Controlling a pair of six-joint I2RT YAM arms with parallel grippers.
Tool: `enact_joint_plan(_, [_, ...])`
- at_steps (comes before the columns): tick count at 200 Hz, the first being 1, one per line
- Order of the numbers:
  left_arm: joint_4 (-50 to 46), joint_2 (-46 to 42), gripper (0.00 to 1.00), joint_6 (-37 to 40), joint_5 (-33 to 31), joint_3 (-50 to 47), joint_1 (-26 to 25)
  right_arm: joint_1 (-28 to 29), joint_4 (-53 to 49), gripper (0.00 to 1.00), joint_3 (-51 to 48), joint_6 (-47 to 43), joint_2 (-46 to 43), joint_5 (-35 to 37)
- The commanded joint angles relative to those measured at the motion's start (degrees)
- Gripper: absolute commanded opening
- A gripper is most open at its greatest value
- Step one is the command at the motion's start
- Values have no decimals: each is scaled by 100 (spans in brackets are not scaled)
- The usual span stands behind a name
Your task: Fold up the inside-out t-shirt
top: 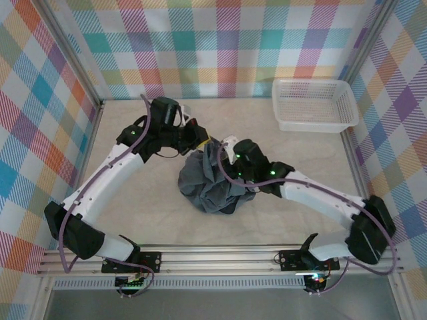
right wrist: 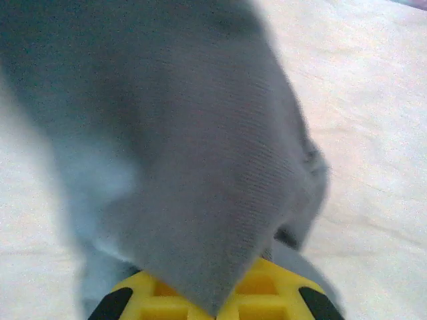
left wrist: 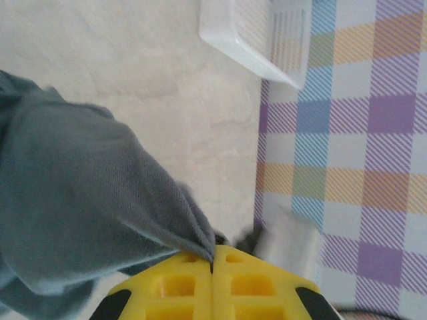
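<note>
Top external view shows the t-shirt (top: 210,183) bunched in a dark grey heap at the middle of the table (top: 307,157), with its upper part drawn up into a peak between the two arms. The left gripper (top: 200,141) meets that peak from the far left and the right gripper (top: 229,150) from the right. The two sit near each other above the heap.

In the left wrist view, the yellow fingers (left wrist: 177,287) are pressed together with a thin fold of cloth pinched in the seam between them, and the rest of the fabric hangs away to the left. In the right wrist view, a broad flap of cloth narrows to a point that goes in between that gripper's yellow fingers (right wrist: 273,290), which are closed on it, though the picture is blurred there.

Bare beige table lies all round the heap. The white mesh basket (top: 313,125) stands at the far right corner, well apart from the t-shirt, against the plaid walls (top: 220,47).
</note>
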Motion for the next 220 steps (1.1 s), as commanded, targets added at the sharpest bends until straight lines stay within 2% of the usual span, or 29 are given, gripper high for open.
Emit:
enact_joint_plan(1, [-174, 91, 0, 881, -253, -33, 425, -63, 573, 0, -231, 499, -935, -2076])
enact_joint_plan(15, [-50, 285, 0, 1405, -121, -156, 626, -262, 845, 0, -278, 1051, -1187, -2864])
enact_joint_plan(21, [-24, 350, 3, 1544, -1, -157, 674, -343, 949, 0, -294, 1242, -1241, -3044])
enact_joint_plan(35, [96, 378, 21, 1735, 284, -184, 714, -451, 1137, 0, -380, 1510, -1288, -3144])
enact_joint_plan(48, [39, 210, 40, 1955, 269, -208, 715, -551, 1077, 0, -444, 1554, -1272, -2988])
enact_joint_plan(64, [-289, -170, 51, 2267, -342, -334, 724, -750, 872, 0, -478, 1668, -1222, -2676])
enact_joint_plan(76, [-504, -575, 54, 2420, -912, -571, 724, -903, 776, 0, -507, 1751, -1189, -2557])
enact_joint_plan(87, [-492, -932, 55, 2341, -1189, -964, 724, -1004, 742, 0, -529, 1757, -1192, -2562])
enact_joint_plan(105, [-160, -1472, 56, 1836, -888, -1665, 720, -1121, 777, 0, -560, 1745, -1176, -2640])
enact_joint_plan(122, [490, -1609, 52, 1084, -32, -2262, 678, -1205, 830, 0, -538, 1799, -1110, -2827])
enact_joint_plan(135, [1177, -1490, 49, 641, 547, -2602, 461, -1215, 852, 0, -510, 1801, -1058, -2916])
enact_joint_plan(154, [1478, -1100, 48, 796, 813, -2454, 13, -1224, 981, 0, -524, 1733, -1026, -3209])
enact_joint_plan(161, [1498, -930, 50, 879, 892, -2313, -90, -1224, 1050, 0, -546, 1721, -1025, -3324])
enact_joint_plan(185, [1511, -335, 60, 891, 1096, -1944, -146, -1224, 1111, 0, -539, 1772, -1034, -3430])
enact_joint_plan(195, [1422, -91, 62, 954, 1121, -1843, -163, -1224, 1068, 0, -502, 1785, -1017, -3426])
enact_joint_plan(205, [1270, 61, 50, 1084, 1040, -1793, -175, -1223, 1026, 0, -462, 1800, -1000, -3396])
enact_joint_plan(220, [945, 48, 17, 1264, 727, -1742, -157, -1224, 808, 0, -387, 1784, -975, -3210])
